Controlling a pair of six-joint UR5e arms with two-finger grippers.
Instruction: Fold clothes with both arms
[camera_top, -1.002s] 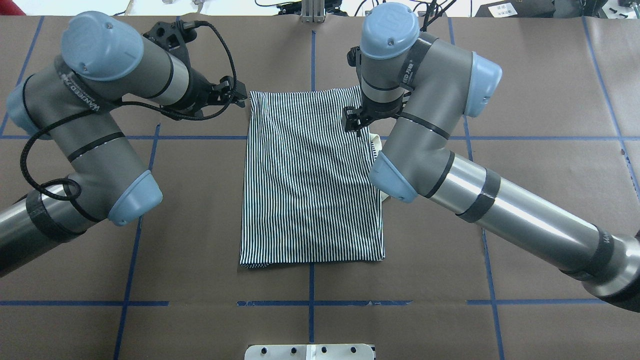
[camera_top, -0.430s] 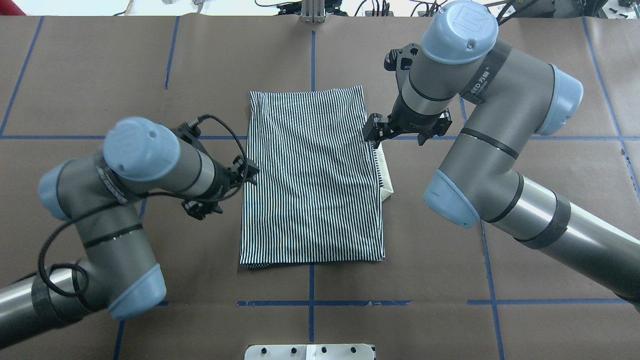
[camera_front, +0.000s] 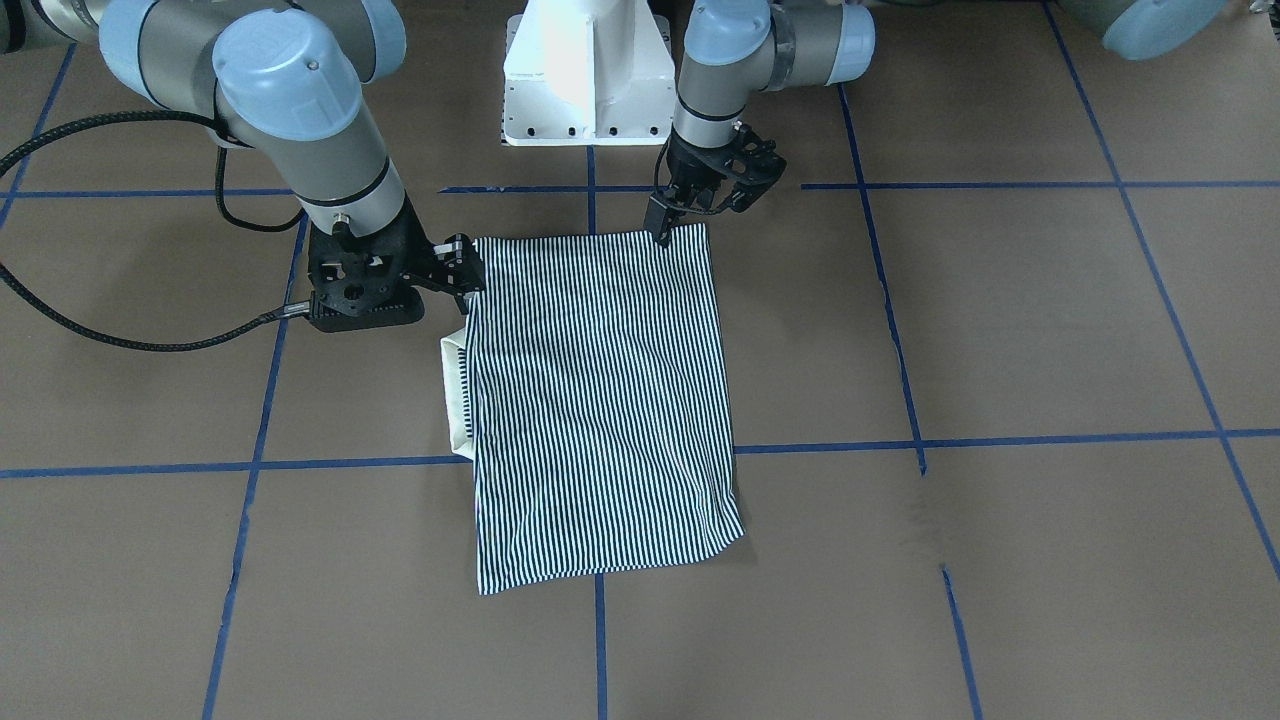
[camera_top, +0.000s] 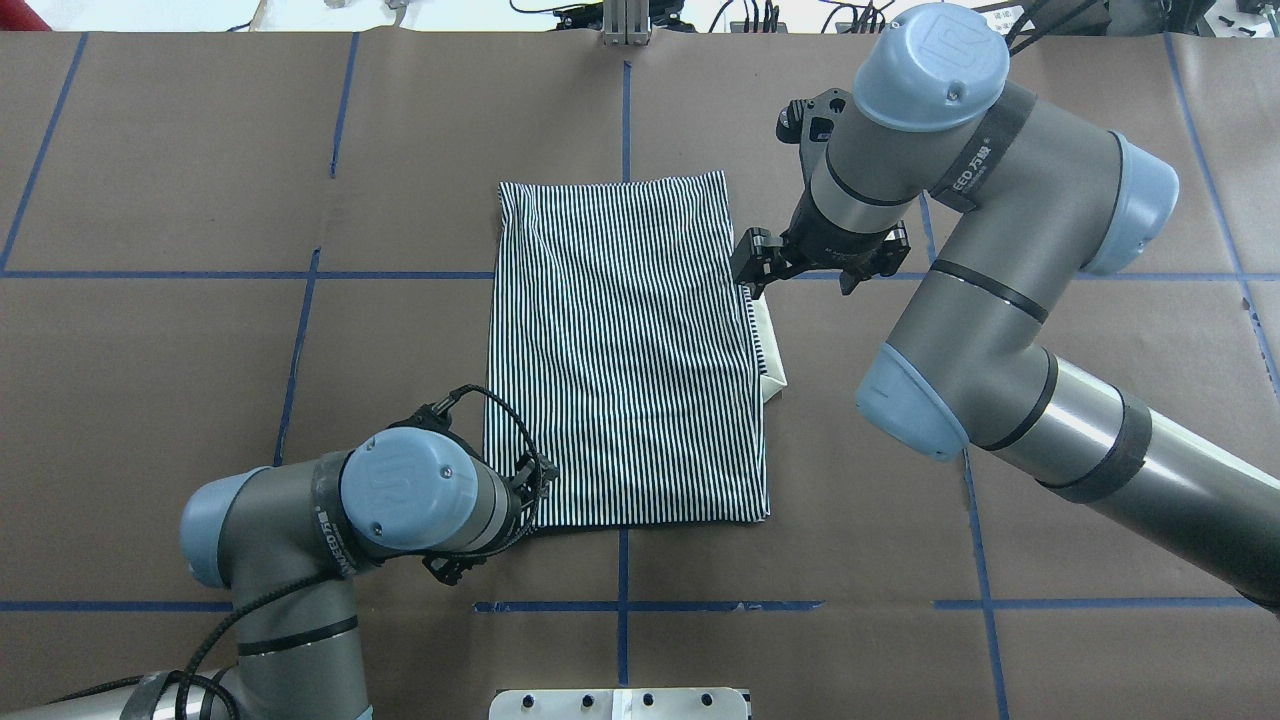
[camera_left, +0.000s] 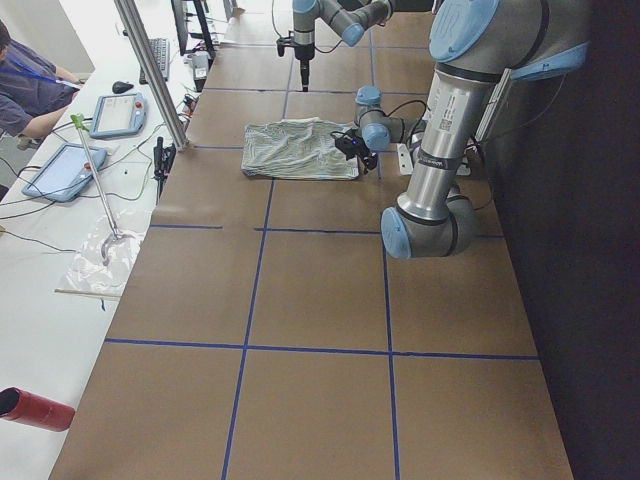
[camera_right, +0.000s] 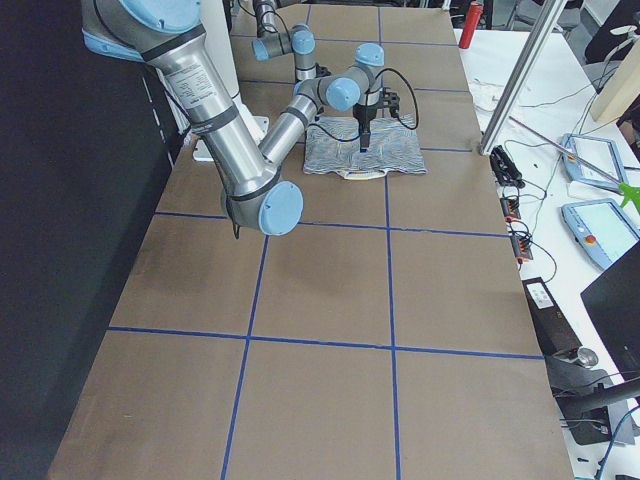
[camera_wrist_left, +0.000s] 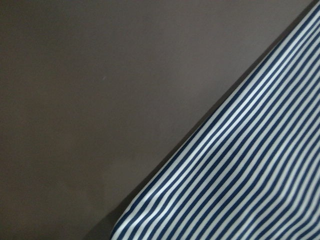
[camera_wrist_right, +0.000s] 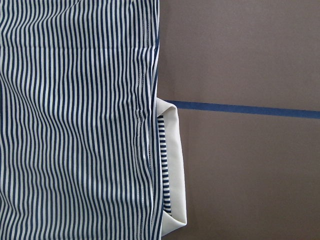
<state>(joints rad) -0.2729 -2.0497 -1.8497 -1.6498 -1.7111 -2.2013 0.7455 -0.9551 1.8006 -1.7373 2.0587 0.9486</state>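
Observation:
The striped shirt (camera_top: 625, 350) lies flat on the brown table as a folded rectangle, also seen from the front (camera_front: 600, 400). Its cream collar (camera_top: 768, 345) pokes out from under the right edge (camera_wrist_right: 172, 165). My left gripper (camera_front: 662, 228) hangs at the shirt's corner nearest the robot base, and looks open. From overhead its wrist (camera_top: 430, 505) hides most of it. The left wrist view shows only the shirt's edge (camera_wrist_left: 250, 175) and bare table. My right gripper (camera_top: 752, 270) stands open at the shirt's right edge, just beyond the collar, holding nothing (camera_front: 465, 272).
Blue tape lines (camera_top: 622, 605) divide the table into squares. The white pedestal (camera_front: 585, 70) stands just behind the shirt's near edge. A side bench holds tablets (camera_left: 65, 170), a person (camera_left: 30, 90) and a red cylinder (camera_left: 35, 410).
My left arm swept from the shirt's far-left corner back along its left edge to the near-left corner. My right gripper came off the shirt's top to its right edge, then stayed.

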